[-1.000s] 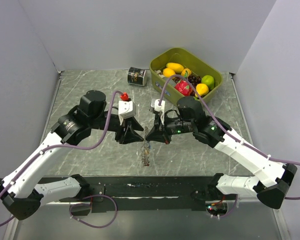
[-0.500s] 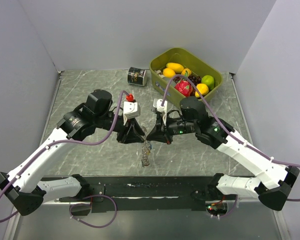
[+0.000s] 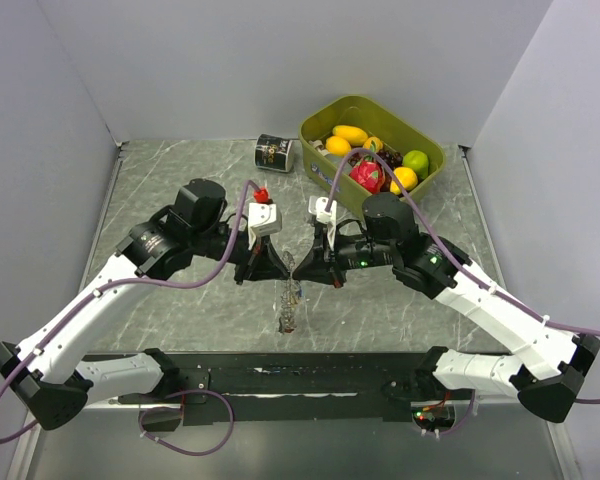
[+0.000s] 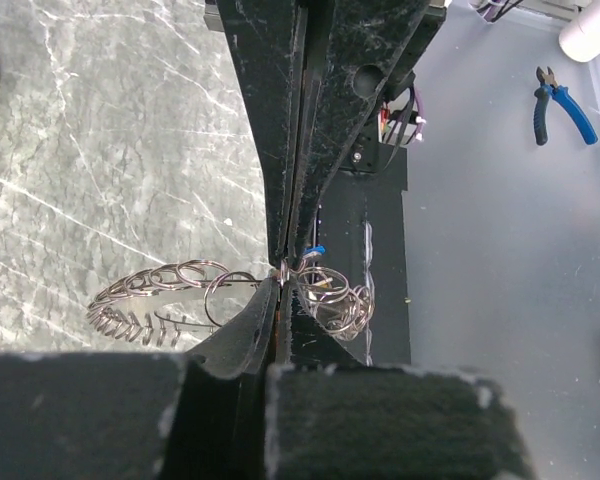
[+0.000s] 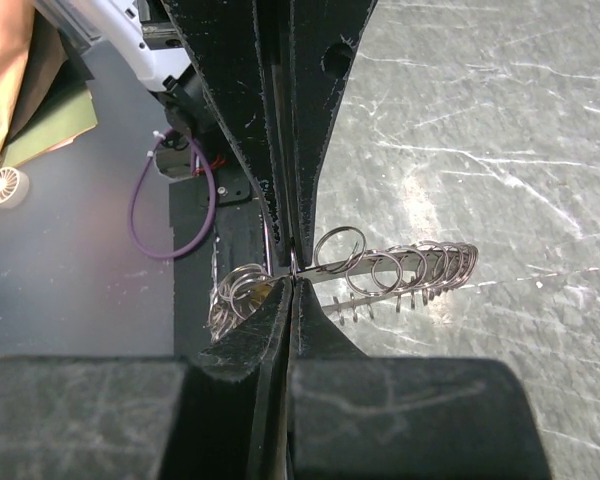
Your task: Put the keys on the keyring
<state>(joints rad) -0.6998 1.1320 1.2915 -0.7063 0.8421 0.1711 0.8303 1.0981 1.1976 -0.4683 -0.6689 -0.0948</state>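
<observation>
The keyring hangs well above the table between my two arms, a silvery wire ring strung with several small rings. In the left wrist view a row of those rings trails left and a bunch of rings with a blue bit hangs right. My left gripper is shut on the keyring wire, tip to tip with my right gripper. In the right wrist view my right gripper is shut on the same spot of the keyring, and the left gripper's fingers come in from above.
A black can lies on its side at the back of the table. Beside it stands a green bin of toy fruit. A black strip runs along the near edge, under the hanging rings.
My left gripper has shut on the keyring. The right gripper stayed shut and barely moved.
</observation>
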